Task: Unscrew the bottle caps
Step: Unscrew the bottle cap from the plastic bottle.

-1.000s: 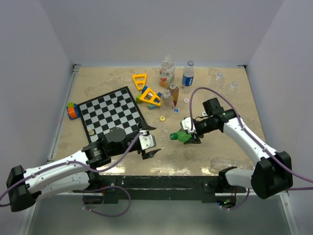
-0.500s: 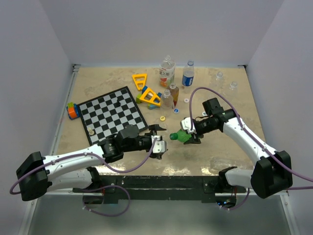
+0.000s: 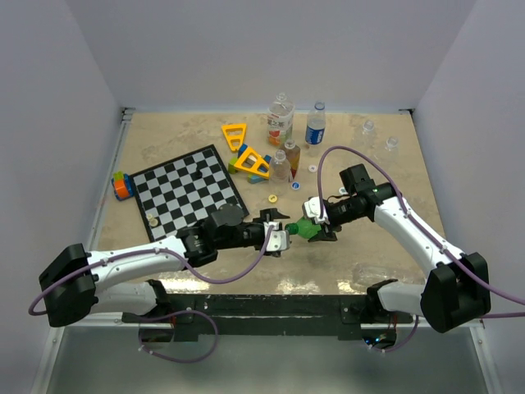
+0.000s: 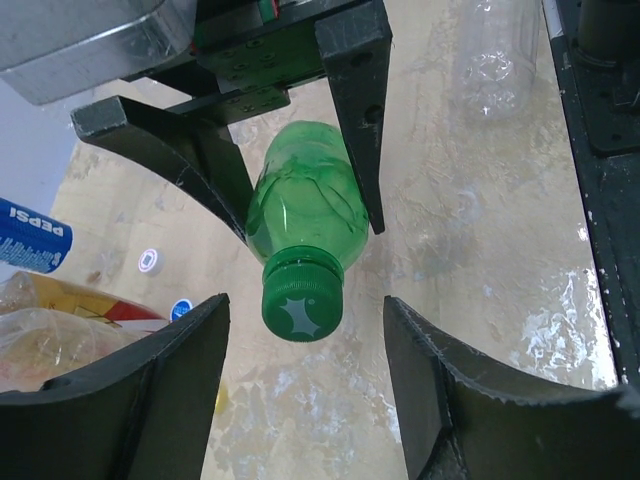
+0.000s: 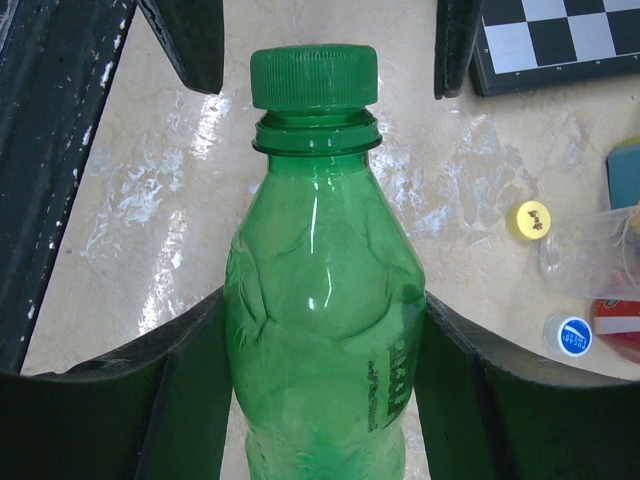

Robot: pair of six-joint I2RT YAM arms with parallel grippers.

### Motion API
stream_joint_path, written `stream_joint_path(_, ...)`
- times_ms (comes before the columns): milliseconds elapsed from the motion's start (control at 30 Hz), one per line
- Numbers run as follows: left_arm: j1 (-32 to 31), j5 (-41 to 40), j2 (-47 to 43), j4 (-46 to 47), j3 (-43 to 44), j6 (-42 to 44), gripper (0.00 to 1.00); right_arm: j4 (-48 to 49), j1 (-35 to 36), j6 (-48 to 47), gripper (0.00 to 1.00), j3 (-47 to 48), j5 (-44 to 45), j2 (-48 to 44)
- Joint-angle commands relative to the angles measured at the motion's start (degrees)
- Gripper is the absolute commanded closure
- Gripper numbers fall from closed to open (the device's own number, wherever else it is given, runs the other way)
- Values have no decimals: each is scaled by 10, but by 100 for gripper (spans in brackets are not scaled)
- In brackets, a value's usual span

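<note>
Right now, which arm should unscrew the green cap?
Left. The right gripper is clamped around the green bottle, so it is busy holding it. The left gripper is open, its fingers flanking the green cap without touching.

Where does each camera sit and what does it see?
Top: high, behind, looking down at the table; left arm and right arm show.
Left wrist: on the left arm, facing the green cap; own fingers show.
Right wrist: on the right arm, facing the gripped green bottle; own fingers show.
Both wrist views share bottle and cap.
</note>
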Motion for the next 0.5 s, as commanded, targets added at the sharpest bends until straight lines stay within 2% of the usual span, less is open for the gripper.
stream_joint_path(0, -3, 6, 3, 35, 27, -10, 36, -5, 0, -6, 100, 0, -7, -3)
stream_joint_path(300, -3, 0, 22, 12, 47, -22, 60, -5, 0, -6, 100, 0, -7, -1)
stream_joint_path(400, -3, -5, 23, 6, 49, -32, 72, -5, 0, -6, 100, 0, -7, -2)
stream_joint_path(467, -3, -11, 22, -3, 53, -45, 85, -5, 0, -6, 100, 0, -7, -2)
